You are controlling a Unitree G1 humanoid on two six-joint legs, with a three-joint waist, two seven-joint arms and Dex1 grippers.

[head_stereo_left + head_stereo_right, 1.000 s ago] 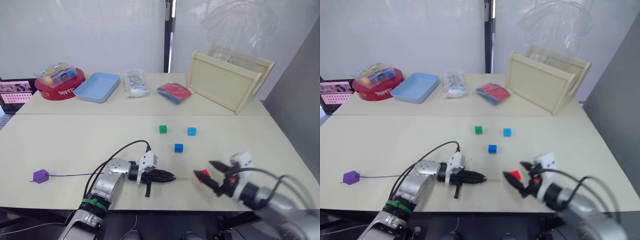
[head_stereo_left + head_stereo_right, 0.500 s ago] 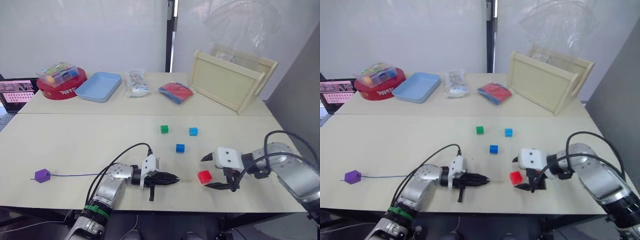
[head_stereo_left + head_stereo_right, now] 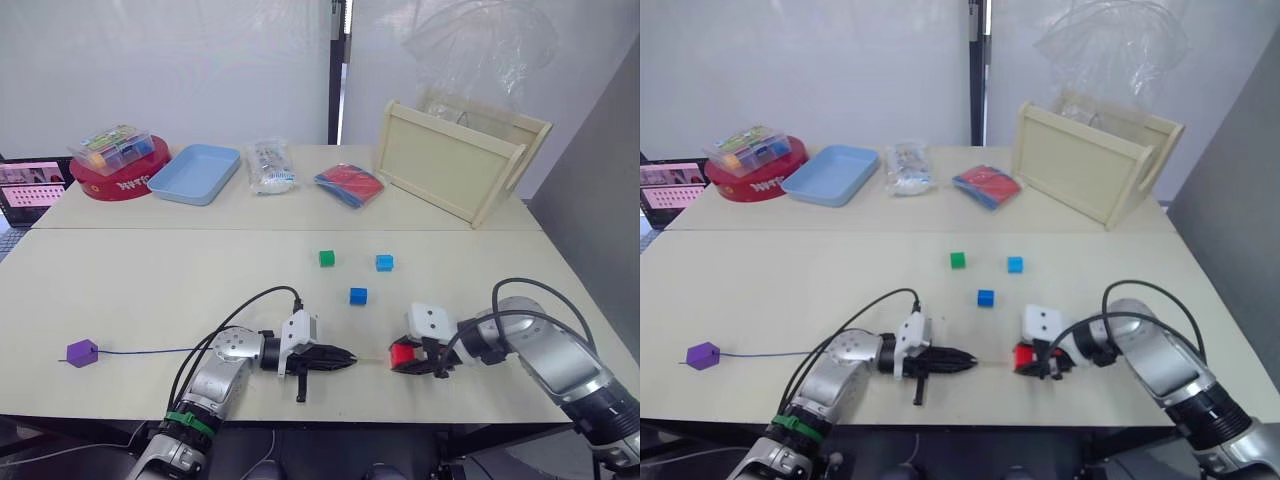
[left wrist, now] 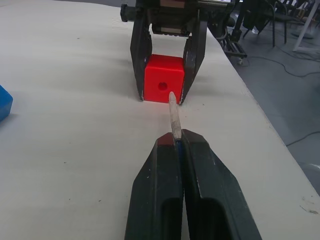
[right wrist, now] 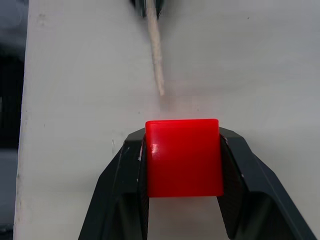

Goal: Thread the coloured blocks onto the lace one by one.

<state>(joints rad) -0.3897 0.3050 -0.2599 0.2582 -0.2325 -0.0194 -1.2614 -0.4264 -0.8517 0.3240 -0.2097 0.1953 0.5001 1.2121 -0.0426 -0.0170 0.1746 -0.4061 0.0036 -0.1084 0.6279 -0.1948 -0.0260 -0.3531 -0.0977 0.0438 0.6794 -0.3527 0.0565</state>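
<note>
Right gripper [image 5: 182,165] clamped on the small red plastic cube [image 4: 163,85], one black finger on each side, cube resting on the pale tabletop [image 3: 150,290] near its front edge. Cube's hole faces the left gripper [image 4: 176,145], whose fingers are pressed together on the thin blue lace [image 3: 150,350] just behind its pale stiff tip [image 4: 172,112]. Tip points at the hole, its end just short of the cube face. Lace trails left to the purple cube [image 3: 82,352]. Green cube [image 3: 326,258], light blue cube [image 3: 384,262] and darker blue cube [image 3: 358,295] lie loose behind
</note>
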